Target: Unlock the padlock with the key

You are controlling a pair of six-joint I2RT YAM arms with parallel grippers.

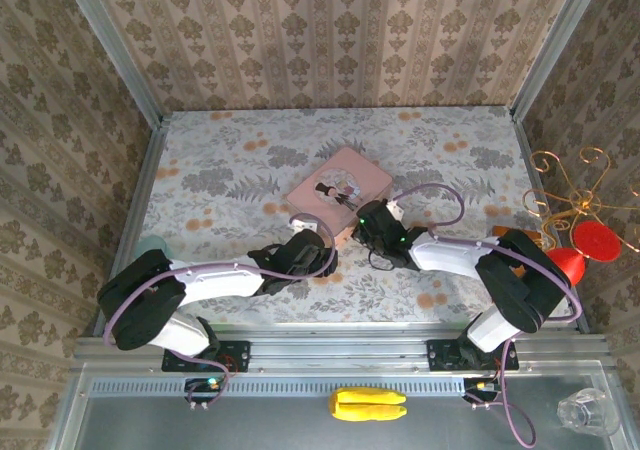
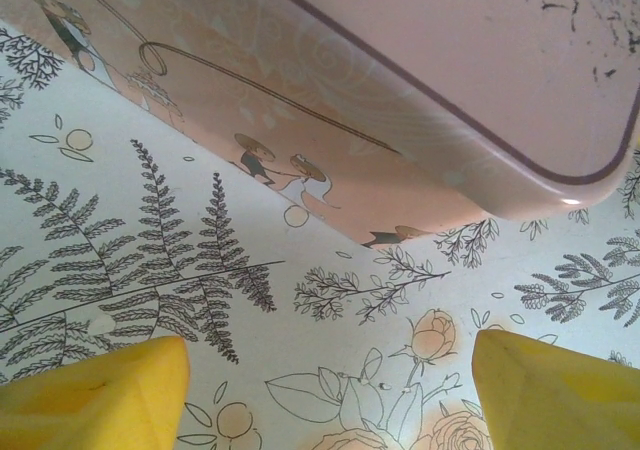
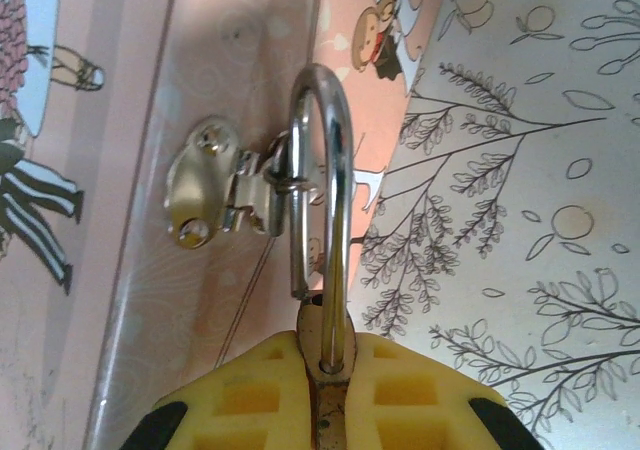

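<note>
- We see the right gripper [image 3: 325, 348] clamped on the padlock [image 3: 338, 230], its yellow fingers [image 3: 250, 390] pressed to either side of the body.
- The padlock is tiny. Only a thin, worn brass strip of its body shows in the slit between the fingers.
- Its shackle [image 3: 320, 75] is a thin, bright silvery loop that rises straight out ahead of the fingertips.
- One leg of the shackle runs down into the body. The other ends just ahead of the fingertips, and we cannot tell whether it is seated.
- The shackle passes through the ring of a small silvery hasp [image 3: 215, 190], just ahead and to the left of the gripper.
- The hasp is fixed on the side of the pink tin [image 3: 200, 70], which carries cartoon figures.
- To the right of the gripper lies the flowered cloth [image 3: 520, 220].
- From above, we see the right gripper [image 1: 362, 225] at the near edge of the tin [image 1: 338, 185], and the padlock is too small to make out there.
- The left gripper [image 2: 330, 380] has its fingers [image 2: 110, 395] well apart, with nothing between them but cloth.
- The tin [image 2: 450, 60] stands close ahead of it, one rounded corner ahead to the right.
- From above, the left gripper [image 1: 312, 242] sits just near-left of the tin, close beside the right one.
</note>
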